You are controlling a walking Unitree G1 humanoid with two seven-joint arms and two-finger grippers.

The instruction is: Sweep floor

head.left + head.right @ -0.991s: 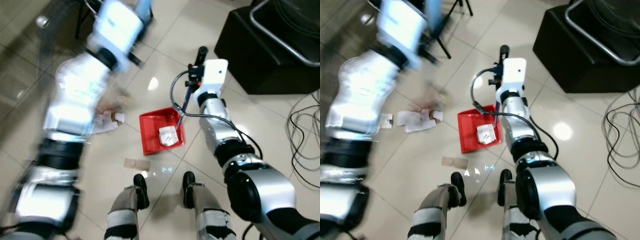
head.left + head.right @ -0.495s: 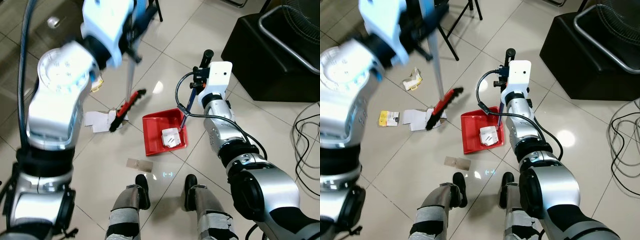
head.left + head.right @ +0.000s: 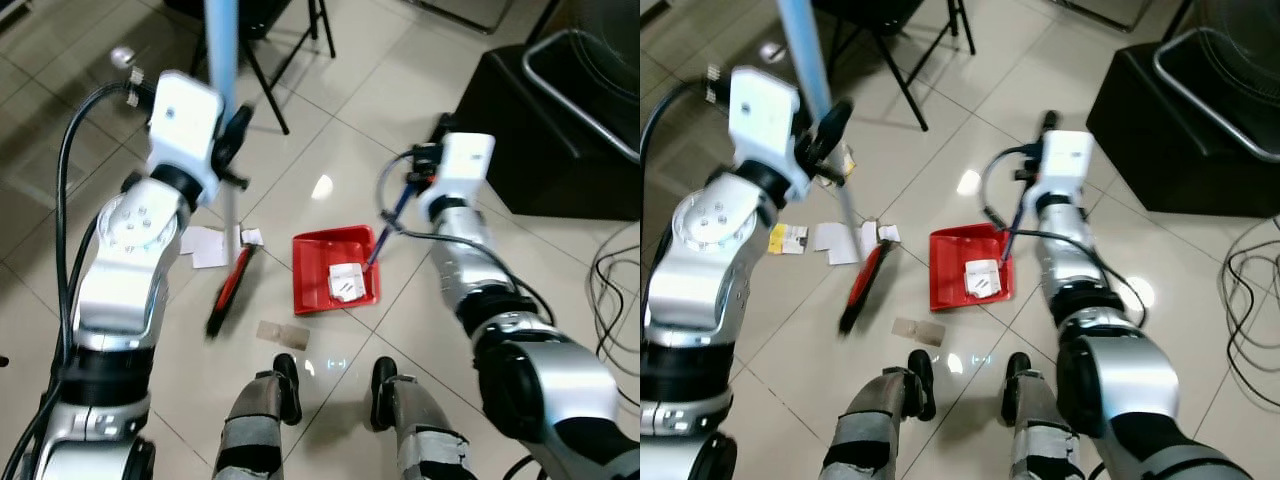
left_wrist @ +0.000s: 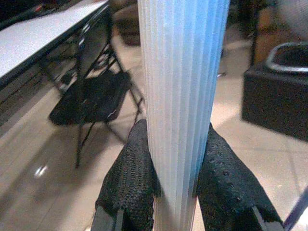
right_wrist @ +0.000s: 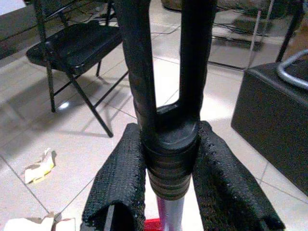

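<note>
Paper scraps (image 3: 830,237) lay on the tiled floor (image 3: 300,150) at the left. The left gripper (image 4: 175,185) was clamped on the broom's pale blue pole (image 4: 180,96), and the red brush head (image 3: 230,290) rested on the tiles just in front of the scraps. To the right sat the red dustpan (image 3: 315,280) with a scrap (image 3: 345,282) in it. The right gripper (image 5: 168,192) gripped the dustpan's black handle (image 5: 166,96).

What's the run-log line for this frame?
left pincer: shut on broom handle | right pincer: shut on dustpan handle | dustpan: one scrap inside | floor: scraps behind broom head
</note>
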